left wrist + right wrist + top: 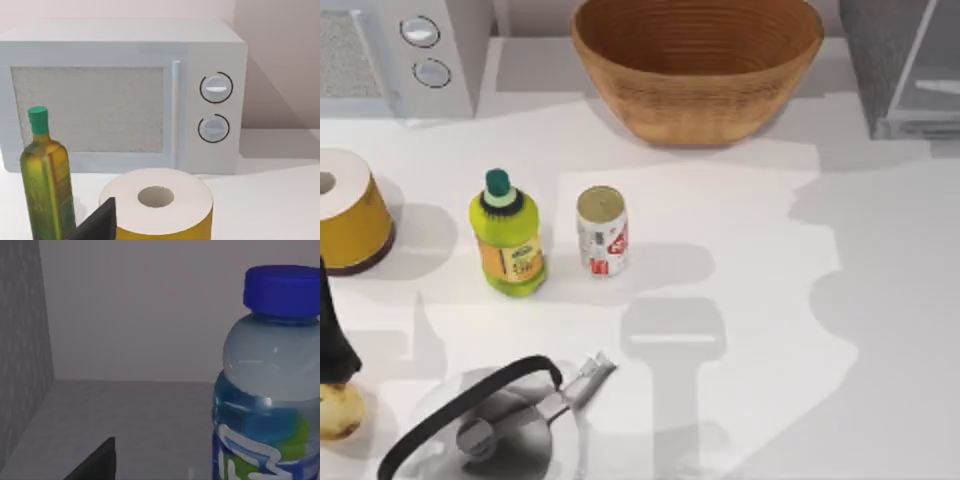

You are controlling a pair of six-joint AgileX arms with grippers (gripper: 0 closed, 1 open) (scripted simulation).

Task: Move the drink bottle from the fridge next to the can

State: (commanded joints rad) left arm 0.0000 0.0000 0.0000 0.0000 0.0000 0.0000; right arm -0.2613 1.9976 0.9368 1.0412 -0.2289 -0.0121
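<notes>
Bottle [267, 385] stands inside the fridge [903, 62], upright on its grey floor, close in front of the right wrist camera, so the move to the can has not begun as far as the pictures show. By that closeness I judge the right claw to be reaching into the fridge; a dark finger tip [97, 462] shows at the frame's lower edge, and whether the claw is wide or narrow I cannot tell, nor whether it touches the bottle.

Taking things from largest down: the white tabletop [770, 330] carries a microwave [405, 55] at the back left, a wicker basket [696, 62] at the back middle and the fridge at the back right. A kettle [495, 425] sits at the front left, a yellow roll [348, 210] at the left edge. The yellow-green bottle [507, 235] and the can [602, 230] stand side by side near the middle, with bare tabletop to the can's right.

The left arm [335, 345] is parked at the left edge; its claw's opening I cannot tell.

Left to do: grasp, lift out, carry across, set down beside the can.
</notes>
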